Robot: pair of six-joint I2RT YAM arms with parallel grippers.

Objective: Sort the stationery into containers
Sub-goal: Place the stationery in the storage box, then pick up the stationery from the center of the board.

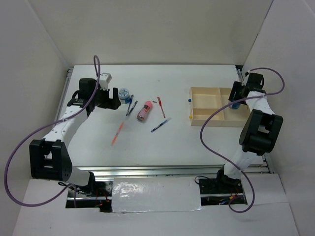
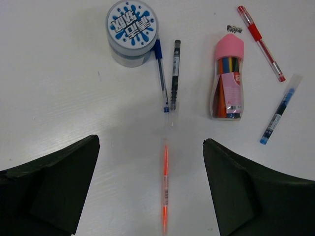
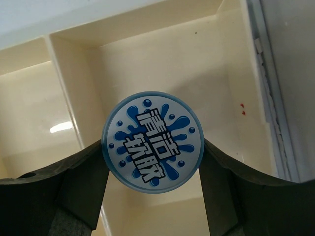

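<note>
Two tubs (image 2: 132, 29) (image 3: 152, 142), five pens (image 2: 161, 73) (image 2: 175, 73) (image 2: 261, 42) (image 2: 279, 115) (image 2: 165, 191), tube (image 2: 228, 78), tray (image 1: 206, 105)

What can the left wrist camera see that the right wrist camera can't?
Only the left wrist view: the open left gripper over loose stationery on the table: a round tub, a pink-capped tube, an orange pen, a red pen. Only the right wrist view: the right gripper clamping a second tub over the wooden tray. Both: dark fingers at the bottom and one such blue-and-white tub.
</note>
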